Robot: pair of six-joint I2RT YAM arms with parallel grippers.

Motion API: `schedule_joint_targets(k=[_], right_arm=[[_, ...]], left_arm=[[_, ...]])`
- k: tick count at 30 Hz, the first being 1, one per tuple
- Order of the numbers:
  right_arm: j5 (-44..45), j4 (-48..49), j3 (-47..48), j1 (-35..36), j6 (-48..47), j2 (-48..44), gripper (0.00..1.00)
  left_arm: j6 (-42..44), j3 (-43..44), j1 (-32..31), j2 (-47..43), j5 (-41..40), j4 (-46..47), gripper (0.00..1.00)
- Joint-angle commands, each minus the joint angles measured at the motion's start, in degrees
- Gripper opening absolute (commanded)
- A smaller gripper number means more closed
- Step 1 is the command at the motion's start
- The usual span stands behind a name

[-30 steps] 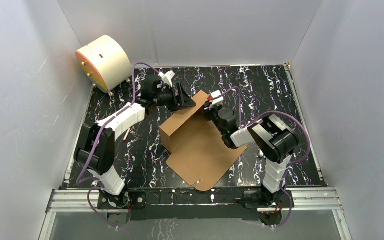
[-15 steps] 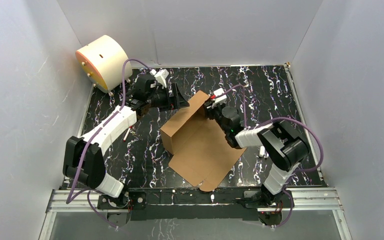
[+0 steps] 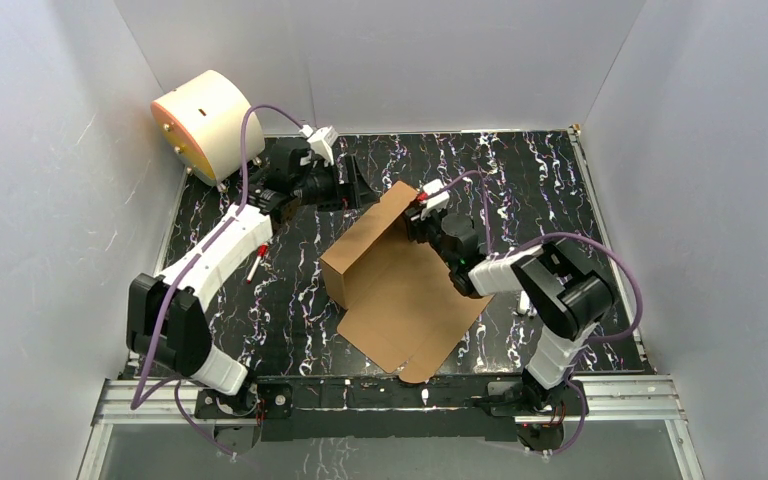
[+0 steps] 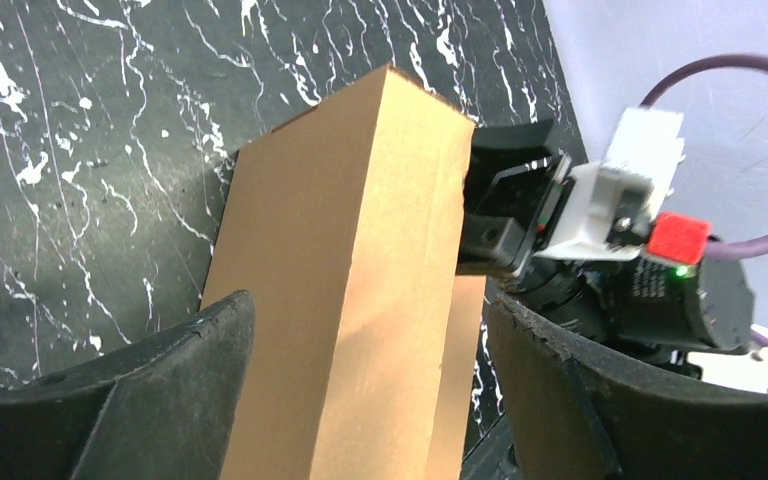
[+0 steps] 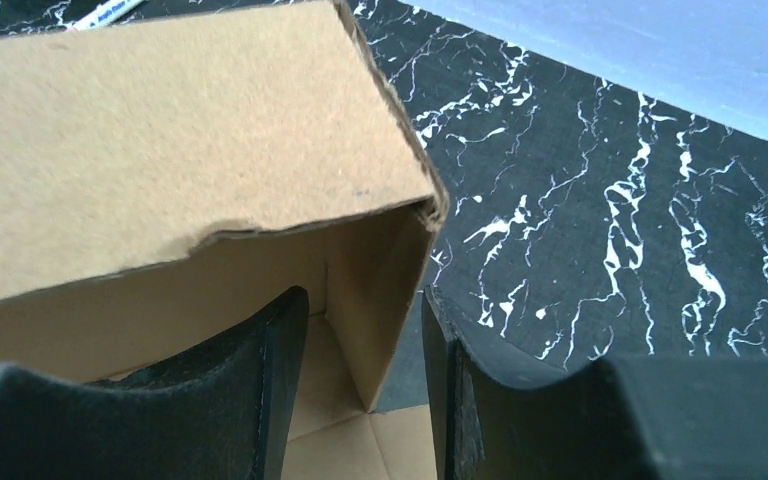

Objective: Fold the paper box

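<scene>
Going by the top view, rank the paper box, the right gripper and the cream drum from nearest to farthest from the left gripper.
1. paper box: its raised wall stands just to the right of the left gripper.
2. right gripper: on the other side of that wall, at the box's back corner.
3. cream drum: farthest, in the back-left corner.

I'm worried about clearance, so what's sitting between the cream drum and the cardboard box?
In the top view, the left tool, jaws apart, lies between the cream drum and the paper box.
</scene>
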Motion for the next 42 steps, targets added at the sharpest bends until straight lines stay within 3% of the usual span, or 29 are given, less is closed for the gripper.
schedule_joint_targets(k=[1, 13, 30, 34, 42], right_arm=[[0.76, 9.58, 1.56, -0.20, -0.18, 2.64, 0.54], [1.37, 23.04, -0.81, -0.20, -0.63, 7.40, 0.50], [1.27, 24.34, 0.55, -0.18, -3.12, 10.88, 0.32], [3.05, 24.13, 0.94, -0.19, -4.16, 11.47, 0.27], [10.23, 24.67, 1.79, 0.54, -7.27, 12.87, 0.26]], left_arm=[[-0.65, 5.55, 0.26, 2.73, 0.92, -0.35, 0.83], [-8.38, 9.37, 0.12, 13.68, 2.47, 8.14, 0.83], [-13.23, 10.90, -1.74, 20.84, 8.98, 14.64, 0.75], [-14.03, 10.34, -2.81, 20.69, 10.24, 15.48, 0.73], [-19.54, 5.32, -4.84, 18.27, 13.30, 22.08, 0.65]])
